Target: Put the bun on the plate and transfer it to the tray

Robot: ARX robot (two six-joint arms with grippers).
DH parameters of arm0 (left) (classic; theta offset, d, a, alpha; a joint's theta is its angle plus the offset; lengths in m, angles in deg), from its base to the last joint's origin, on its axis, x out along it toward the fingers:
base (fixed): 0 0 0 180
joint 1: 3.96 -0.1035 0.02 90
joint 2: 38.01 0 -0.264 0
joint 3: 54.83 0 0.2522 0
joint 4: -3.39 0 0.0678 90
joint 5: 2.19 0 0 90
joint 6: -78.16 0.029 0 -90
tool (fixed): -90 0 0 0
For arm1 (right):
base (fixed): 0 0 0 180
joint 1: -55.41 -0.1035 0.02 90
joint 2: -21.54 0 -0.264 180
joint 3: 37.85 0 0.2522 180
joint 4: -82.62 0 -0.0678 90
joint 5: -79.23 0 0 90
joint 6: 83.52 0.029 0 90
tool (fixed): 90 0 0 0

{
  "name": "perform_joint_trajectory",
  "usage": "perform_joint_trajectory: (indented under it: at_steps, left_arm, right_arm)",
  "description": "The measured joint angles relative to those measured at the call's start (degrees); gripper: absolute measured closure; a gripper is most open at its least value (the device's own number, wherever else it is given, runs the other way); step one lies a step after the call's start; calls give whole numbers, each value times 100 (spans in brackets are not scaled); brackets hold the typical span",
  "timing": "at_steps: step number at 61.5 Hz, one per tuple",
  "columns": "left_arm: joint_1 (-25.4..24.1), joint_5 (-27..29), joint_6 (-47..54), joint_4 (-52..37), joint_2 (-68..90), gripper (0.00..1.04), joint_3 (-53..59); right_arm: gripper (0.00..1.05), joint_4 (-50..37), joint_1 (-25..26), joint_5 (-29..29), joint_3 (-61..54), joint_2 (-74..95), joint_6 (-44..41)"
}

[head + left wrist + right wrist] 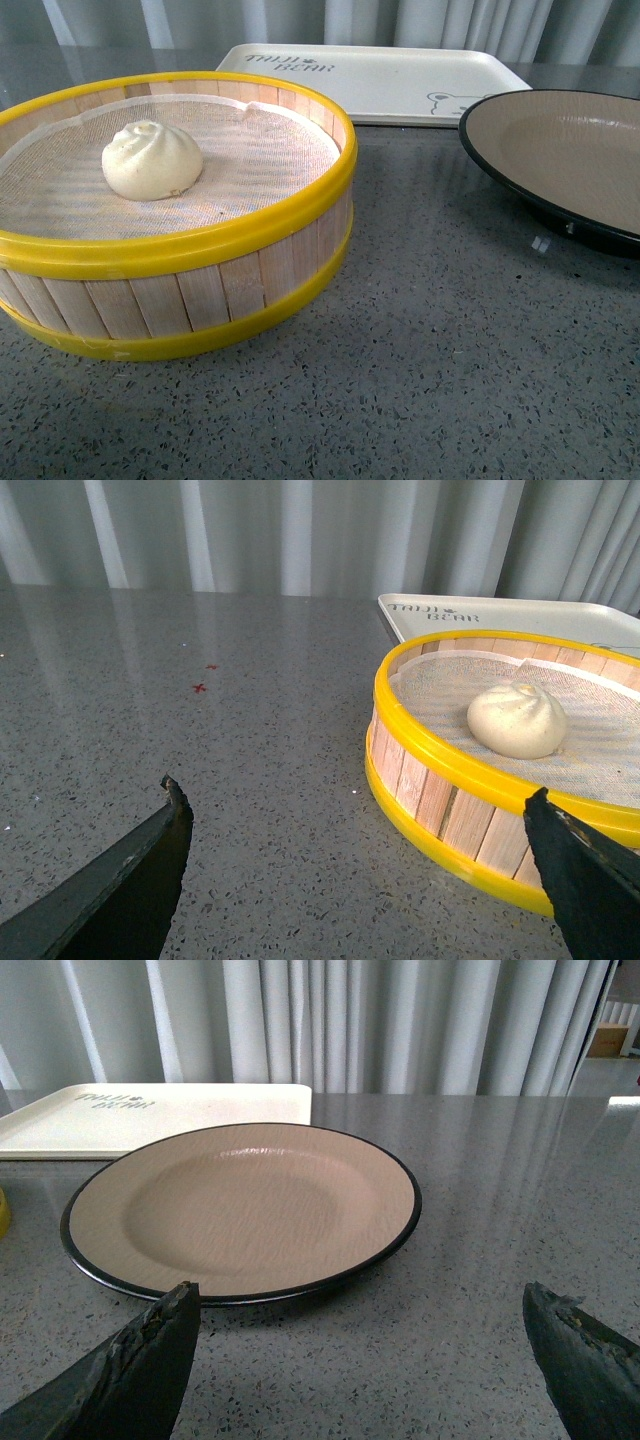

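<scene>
The white pleated bun (152, 159) sits on white cloth inside the yellow-rimmed wooden steamer basket (210, 290). It also shows in the left wrist view (516, 721). The tan plate (570, 160) with a black rim lies empty at the right, also in the right wrist view (245, 1205). The cream tray (380, 80) lies at the back, also seen in the wrist views (500, 615) (150, 1115). My left gripper (355, 805) is open and empty, low over the table beside the basket. My right gripper (360, 1305) is open and empty, just short of the plate's near rim.
The grey speckled table (450, 370) stretches in front of the basket and the plate. Pale curtains (400, 1020) hang behind the table's far edge. Small red marks (200, 687) lie on the table to the left of the basket.
</scene>
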Motion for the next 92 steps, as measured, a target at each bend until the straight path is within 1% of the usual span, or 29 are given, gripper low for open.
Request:
perform_joint_trajectory:
  at_steps: [86, 88, 89, 90, 91, 92]
  left_arm:
    - [0, 0, 0, 0, 0, 7, 0]
    - [120, 245, -120, 184, 120, 7, -55]
    - [297, 909, -317, 590, 317, 7, -203]
    - [439, 1272, -468, 863, 507, 7, -308]
    - [651, 1823, -782, 1202, 839, 7, -483]
    - [780, 2133, -949, 1355, 1062, 7, -573]
  right_arm:
    - [9, 0, 0, 0, 0, 0, 0]
    - [9, 0, 0, 0, 0, 0, 0]
    - [9, 0, 0, 0, 0, 0, 0]
    - [9, 0, 0, 0, 0, 0, 0]
    - [9, 0, 0, 0, 0, 2, 0]
    - [9, 0, -2, 7, 0, 0, 0]
